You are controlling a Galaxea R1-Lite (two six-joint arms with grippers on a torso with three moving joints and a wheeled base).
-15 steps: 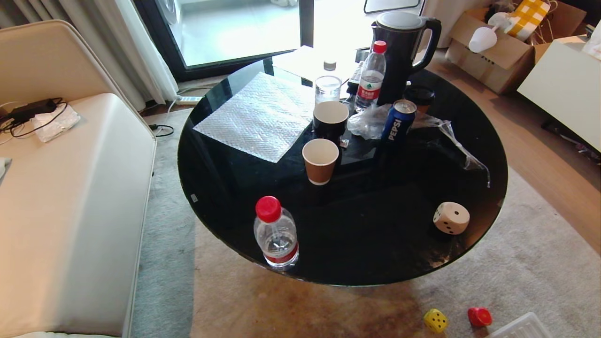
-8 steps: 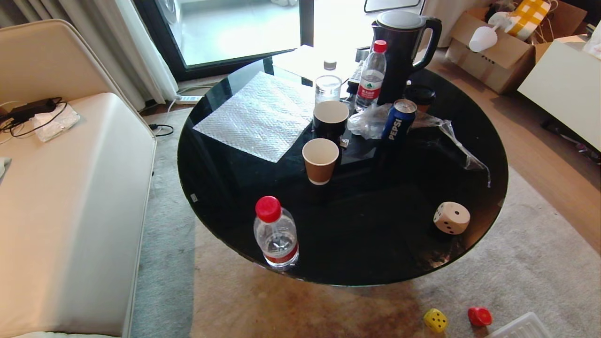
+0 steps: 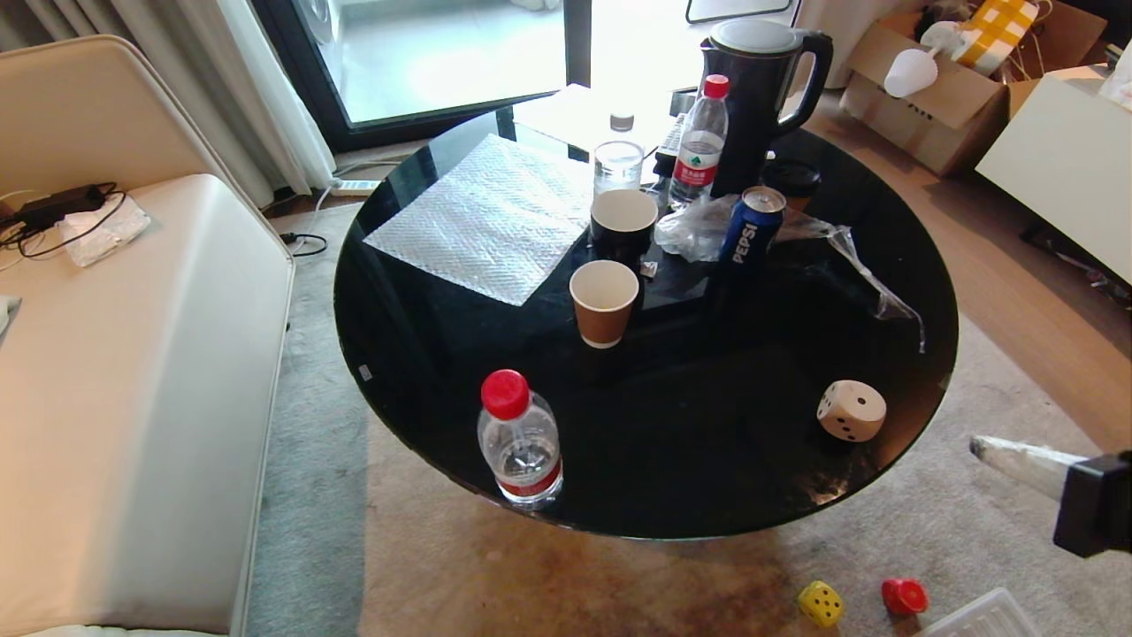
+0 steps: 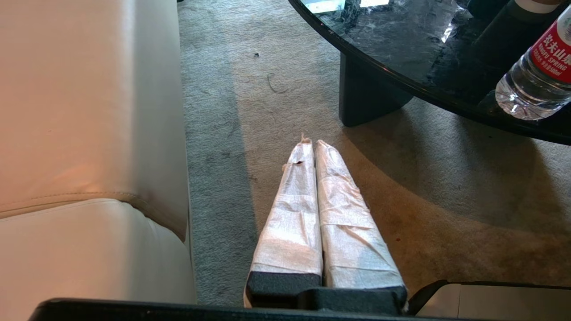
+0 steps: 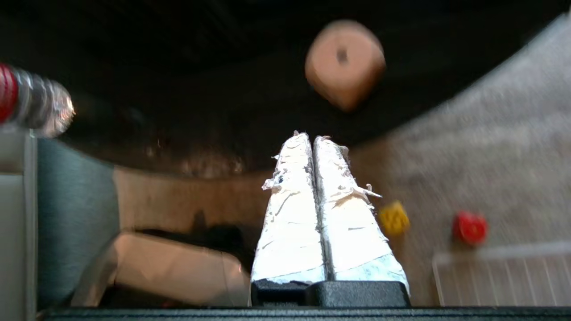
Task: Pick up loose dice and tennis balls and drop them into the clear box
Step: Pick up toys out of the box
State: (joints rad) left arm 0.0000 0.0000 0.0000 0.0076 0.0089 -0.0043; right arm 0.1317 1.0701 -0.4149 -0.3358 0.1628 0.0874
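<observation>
A beige die [image 3: 851, 410] [image 5: 344, 62] sits on the round black table [image 3: 672, 460] near its right front edge. On the carpet below lie a yellow die [image 3: 821, 603] [image 5: 394, 217] and a red die [image 3: 904, 597] [image 5: 470, 228]. My right gripper [image 3: 975, 445] [image 5: 312, 137] hangs shut and empty at the right edge, off the table and right of the beige die. My left gripper [image 4: 312, 143] is shut and empty, parked low over the carpet beside the sofa. No tennis balls are in view. A ribbed clear plastic corner [image 3: 977, 617] [image 5: 499, 276] shows by the red die; I cannot tell whether it is the clear box.
The table also carries a water bottle [image 3: 520, 442] near its front edge, paper cups [image 3: 604, 303], a Pepsi can [image 3: 750, 228], a kettle [image 3: 759, 88], another bottle, plastic wrap and a bubble-wrap sheet [image 3: 486, 217]. A cream sofa [image 3: 133, 372] stands at the left.
My right arm has swung into the head view at the right edge, with its taped fingers pointing towards the table. Nothing else has moved.
</observation>
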